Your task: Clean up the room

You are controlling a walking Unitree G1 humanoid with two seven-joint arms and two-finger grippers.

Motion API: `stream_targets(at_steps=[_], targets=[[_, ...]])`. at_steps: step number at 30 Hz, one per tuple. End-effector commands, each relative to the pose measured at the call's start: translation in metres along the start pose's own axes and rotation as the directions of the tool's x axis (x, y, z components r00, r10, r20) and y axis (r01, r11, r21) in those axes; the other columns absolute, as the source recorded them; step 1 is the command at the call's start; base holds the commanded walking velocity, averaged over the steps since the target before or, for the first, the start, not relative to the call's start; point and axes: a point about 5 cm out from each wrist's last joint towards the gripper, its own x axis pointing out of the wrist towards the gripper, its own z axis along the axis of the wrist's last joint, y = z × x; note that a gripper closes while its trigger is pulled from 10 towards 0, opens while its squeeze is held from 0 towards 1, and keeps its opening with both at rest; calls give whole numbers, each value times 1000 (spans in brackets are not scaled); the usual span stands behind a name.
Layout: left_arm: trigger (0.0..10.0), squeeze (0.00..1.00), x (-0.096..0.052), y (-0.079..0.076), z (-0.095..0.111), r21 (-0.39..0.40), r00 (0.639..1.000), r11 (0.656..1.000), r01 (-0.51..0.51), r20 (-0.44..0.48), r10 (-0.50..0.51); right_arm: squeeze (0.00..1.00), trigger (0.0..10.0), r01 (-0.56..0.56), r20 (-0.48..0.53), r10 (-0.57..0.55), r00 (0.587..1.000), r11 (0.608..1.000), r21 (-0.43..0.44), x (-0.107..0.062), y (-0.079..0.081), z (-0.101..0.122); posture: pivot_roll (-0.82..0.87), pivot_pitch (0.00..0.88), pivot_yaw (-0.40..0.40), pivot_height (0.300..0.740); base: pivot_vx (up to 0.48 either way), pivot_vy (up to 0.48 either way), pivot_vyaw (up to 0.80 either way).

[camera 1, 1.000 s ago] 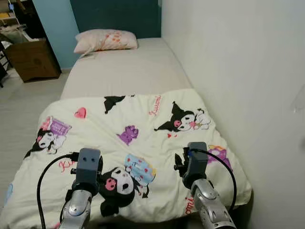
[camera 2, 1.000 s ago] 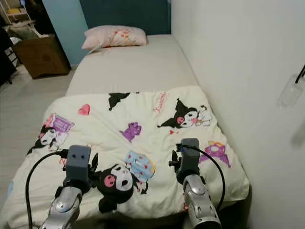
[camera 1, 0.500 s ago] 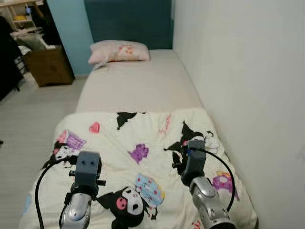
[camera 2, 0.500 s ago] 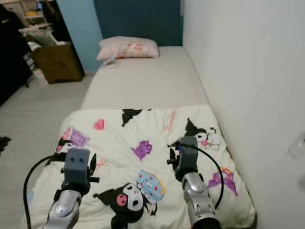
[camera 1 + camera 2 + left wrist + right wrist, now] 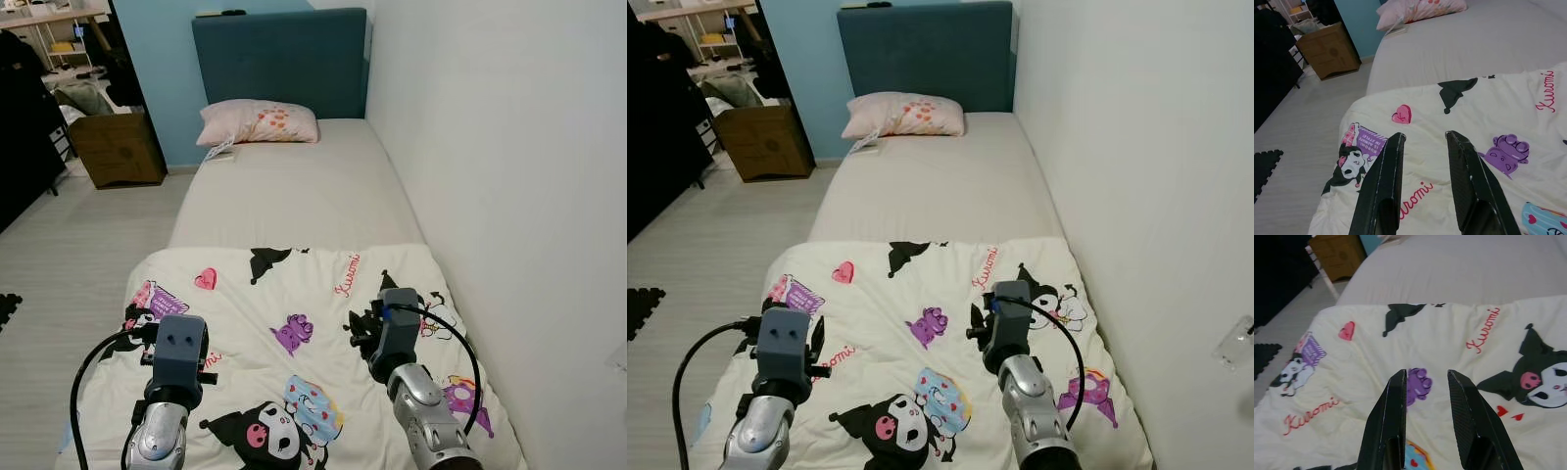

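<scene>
Cream cartoon-print blanket (image 5: 294, 323) over foot of bed (image 5: 294, 186); left gripper (image 5: 1425, 139) and right gripper (image 5: 1426, 377) above it, jaws parted, empty.

Head cam has tilted up / pulled back over the last sec, so whole scene sits lower in frame: headboard (image 5: 279, 61) now fully in view, earlier cut off at top; pillow (image 5: 259, 121) shows further down in pic. More floor (image 5: 69, 245) on the left, plus a black mat corner (image 5: 642, 308) at left edge that wasn't there before. Blanket (image 5: 294, 333) near edge has dropped out of frame; it hasn't shifted on the bed itself. Both arms higher & further fwd over blanket vs 1 s ago: right gripper (image 5: 1426, 382) now to the right of the purple print, left gripper (image 5: 1425, 142) above blanket's left part. Finger gap same as 0.5 s back as far as can be told
</scene>
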Motion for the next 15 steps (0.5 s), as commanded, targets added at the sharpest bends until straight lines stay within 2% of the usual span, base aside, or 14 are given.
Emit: stream_targets(at_steps=[1, 3, 11, 12, 15], targets=[[10000, 0, -3, -1, -2, -3, 1000, 1000, -9, -4, 9, 0, 10000, -9, -9, 10, 1000, 1000, 23, -1, 2, -4, -39, 0, 25, 740, 0, 0, 0], [10000, 0, -5, -2, -5, -6, 1000, 1000, 1, -22, -1, 0, 10000, -34, -16, 35, 999, 998, 46, -2, 6, -7, -41, 0, 26, 740, 0, 0, 0], [10000, 0, -6, -7, -18, 0, 995, 999, 45, -84, -45, 0, 10000, -28, -56, 31, 998, 998, 52, -3, 8, -17, -41, 0, 22, 740, 0, 0, 0], [10000, 0, -5, -8, -23, 4, 992, 998, 63, -110, -62, 0, 10000, -7, -100, 10, 995, 999, 31, -2, 6, -24, -40, 0, 21, 740, 0, 0, 0], [10000, 0, -3, -9, -25, -4, 991, 998, 63, -122, -63, 0, 10000, 10, -120, -8, 993, 1000, 15, -1, 3, -27, -40, 0, 21, 740, 0, 0, 0]])
